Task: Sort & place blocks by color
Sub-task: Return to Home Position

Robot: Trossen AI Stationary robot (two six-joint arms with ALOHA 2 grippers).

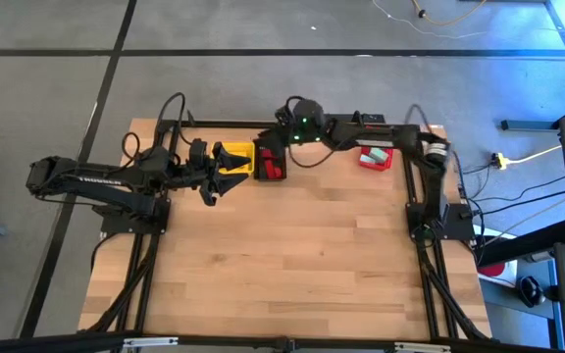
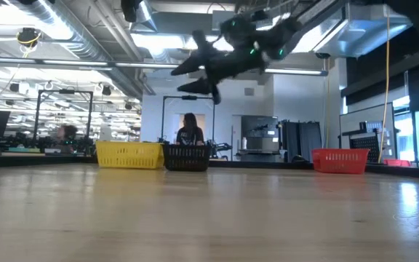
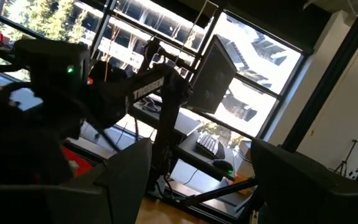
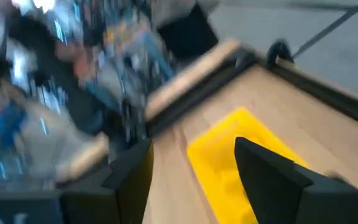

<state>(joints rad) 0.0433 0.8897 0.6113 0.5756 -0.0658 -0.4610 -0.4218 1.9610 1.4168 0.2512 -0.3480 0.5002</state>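
No loose block shows on the table. Red blocks lie in the black basket, and pale teal blocks lie in the red basket. My left gripper is open at the near side of the yellow basket, and its wrist view shows nothing between the fingers. My right gripper is open and empty, held high over the black basket. In its blurred wrist view the yellow basket lies beyond the fingers.
The three baskets stand in a row along the table's far edge: yellow, black and red. The wooden tabletop stretches toward the near edge. A person shows in the room behind the table.
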